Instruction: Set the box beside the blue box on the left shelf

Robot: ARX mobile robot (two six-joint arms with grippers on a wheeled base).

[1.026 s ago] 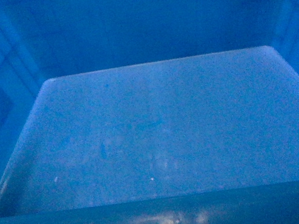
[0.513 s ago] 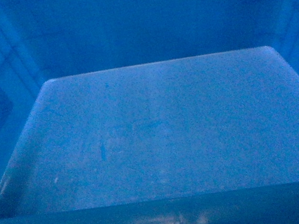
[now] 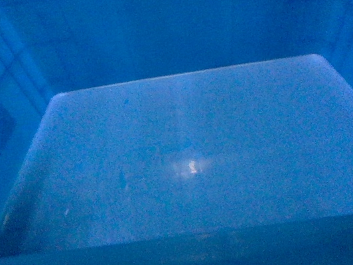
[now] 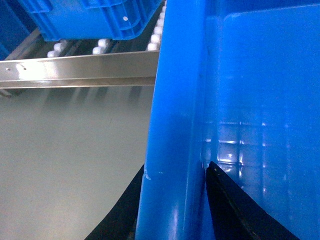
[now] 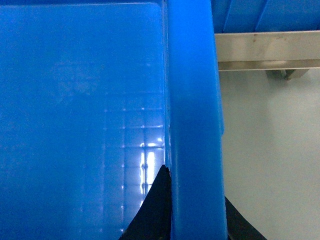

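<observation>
— Why did the head view show nothing but blue?

— The box (image 3: pixel 194 156) was carried high and close in front of the camera, so its floor and walls filled the view. Each arm had a side wall, which kept the load level between them.

— How were they holding it?

— The left gripper (image 4: pixel 172 210) was clenched on the left rim, one dark finger outside the wall and one inside. The right gripper (image 5: pixel 192 210) straddled the right rim the same way.

— And where was the box relative to its goal?

— Off the floor, just short of the left shelf (image 4: pixel 80 70). The metal front rail and white rollers lay just ahead, with the other blue box (image 4: pixel 90 17) already resting there to the left.
</observation>
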